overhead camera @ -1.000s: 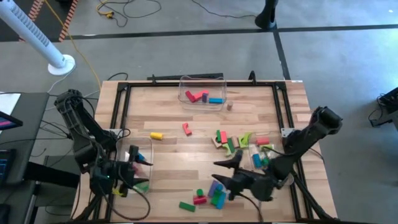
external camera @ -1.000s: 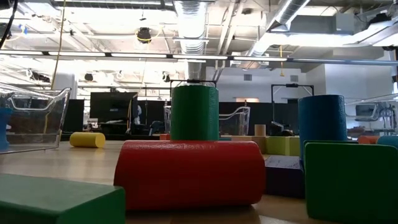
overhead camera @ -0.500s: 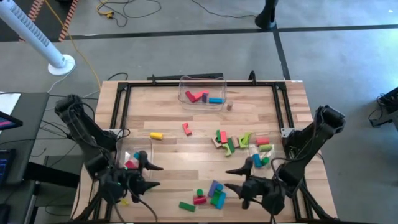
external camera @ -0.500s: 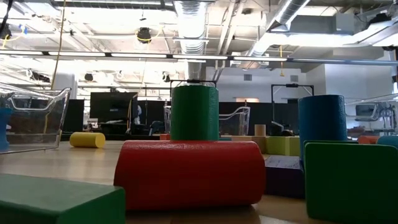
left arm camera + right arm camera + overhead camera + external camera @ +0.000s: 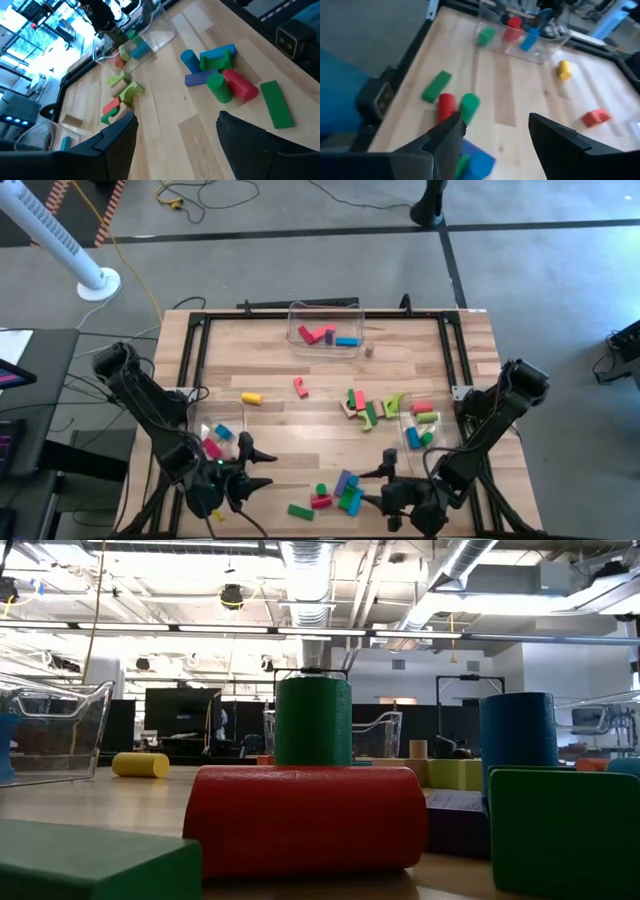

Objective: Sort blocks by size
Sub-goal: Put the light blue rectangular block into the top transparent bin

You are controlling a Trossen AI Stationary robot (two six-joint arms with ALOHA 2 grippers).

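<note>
A near-centre cluster of blocks lies on the wooden table [image 5: 280, 360]: a green bar [image 5: 300, 511], a red cylinder [image 5: 320, 502], a green cylinder [image 5: 321, 489], and purple and blue pieces [image 5: 348, 488]. My left gripper [image 5: 252, 464] stands open left of this cluster, and my right gripper [image 5: 386, 484] stands open right of it; both have nothing between their fingers. In the left wrist view my left gripper [image 5: 176, 117] faces the cluster [image 5: 227, 82]. In the right wrist view my right gripper [image 5: 496, 120] faces the red cylinder [image 5: 446, 105] and the green cylinder [image 5: 469, 104]. The low view shows the red cylinder [image 5: 305, 818] lying on its side, with no gripper in sight.
A clear bin [image 5: 325, 330] at the far side holds red and blue blocks. A left bin [image 5: 215, 435] and a right bin [image 5: 420, 425] hold several more. Loose blocks [image 5: 372, 406] lie mid-table, with a yellow cylinder [image 5: 251, 397] and a red piece [image 5: 300, 387].
My left gripper has left the left bin, going down and toward the table's near edge and right, and has rolled. My right gripper has sunk toward the near edge and rolled too. Both stay open. No block has moved.
</note>
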